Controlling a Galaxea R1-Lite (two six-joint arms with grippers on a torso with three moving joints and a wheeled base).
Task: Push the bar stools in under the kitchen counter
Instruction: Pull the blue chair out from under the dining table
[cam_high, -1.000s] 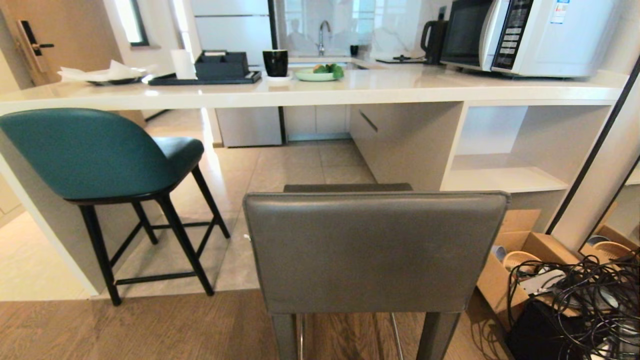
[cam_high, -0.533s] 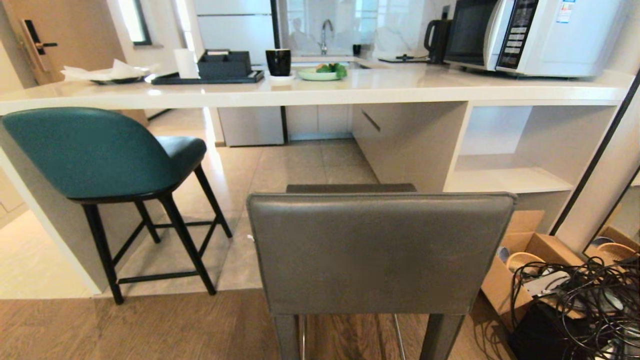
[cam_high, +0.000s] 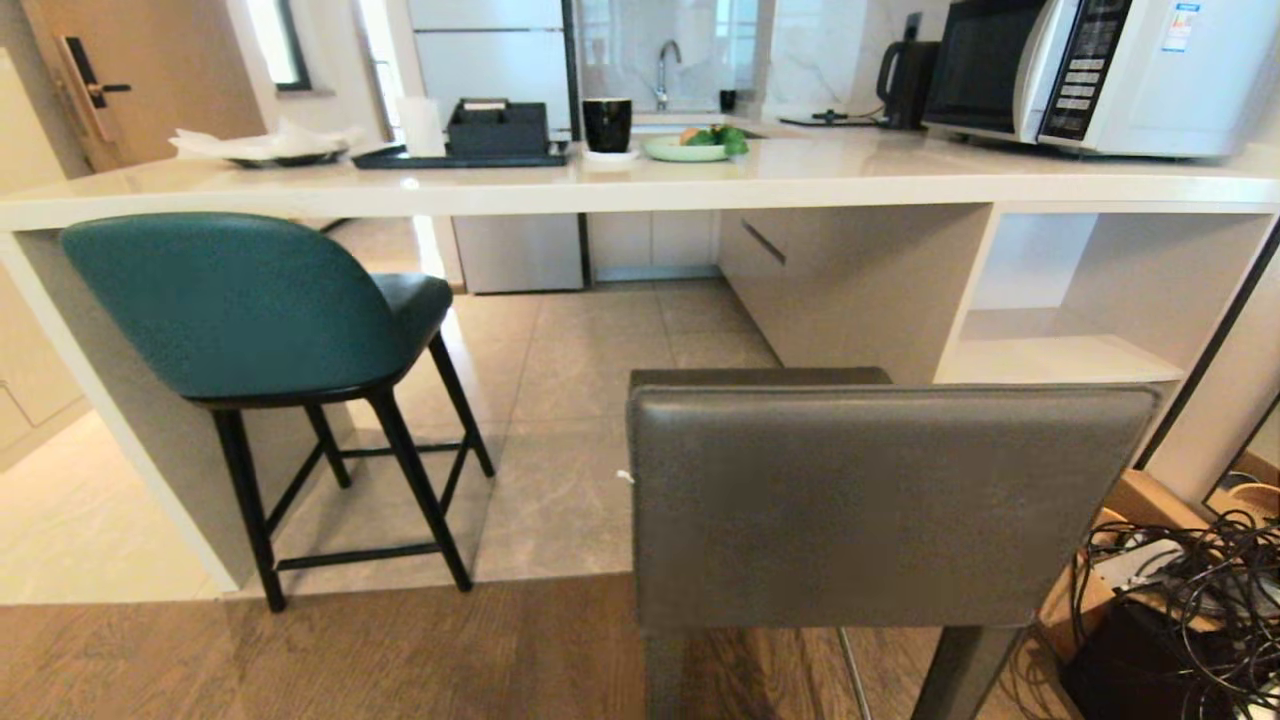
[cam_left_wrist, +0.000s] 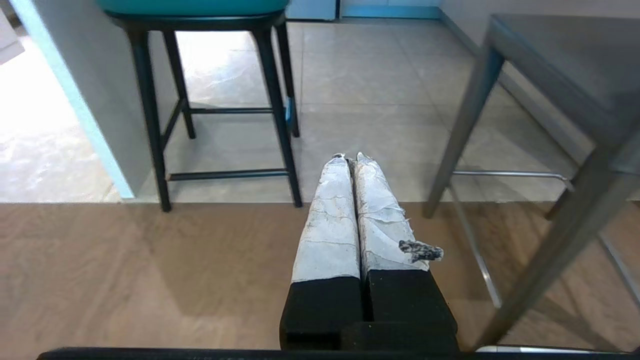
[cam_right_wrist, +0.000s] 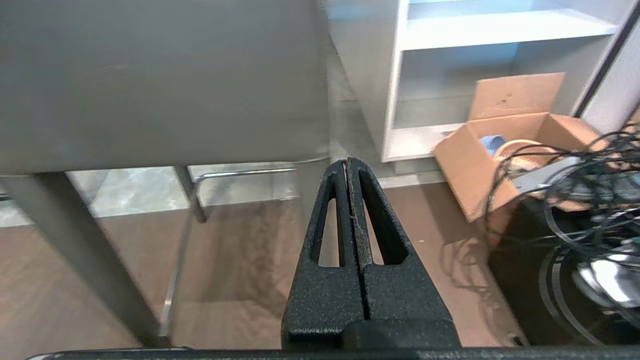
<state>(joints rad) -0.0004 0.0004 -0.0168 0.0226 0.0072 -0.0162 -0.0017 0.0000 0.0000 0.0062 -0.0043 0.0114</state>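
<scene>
Where the head view looks forward, the kitchen counter (cam_high: 640, 185) runs across the whole width at twelve o'clock, with a thick off-white top. The teal stool (cam_high: 240, 300) stands at about ten o'clock; its seat is partly under the top, close beside the counter's end panel (cam_high: 130, 440). The grey stool (cam_high: 880, 500) is at about five o'clock, its back turned to the camera, and it stands on the wood floor (cam_high: 350, 650) outside the counter's edge. A microwave (cam_high: 1100, 75) sits on the counter at two o'clock, a black cup (cam_high: 607, 124) and a green plate (cam_high: 690, 148) near twelve. Tangled cables (cam_high: 1190, 600) lie at four o'clock. Neither arm shows here.

In the left wrist view, the left gripper (cam_left_wrist: 350, 159) hangs above the wood floor with its two taped fingers (cam_left_wrist: 330, 220) pressed together and nothing between them. The teal stool's black legs (cam_left_wrist: 280, 110) are at eleven o'clock, the grey stool's leg (cam_left_wrist: 465, 130) at two.

In the right wrist view, the right gripper (cam_right_wrist: 347, 162) is also clenched and empty, its tip low behind the grey stool's back (cam_right_wrist: 160, 80). An open cardboard box (cam_right_wrist: 500, 145) stands at two o'clock beside the white shelf (cam_right_wrist: 500, 30).
</scene>
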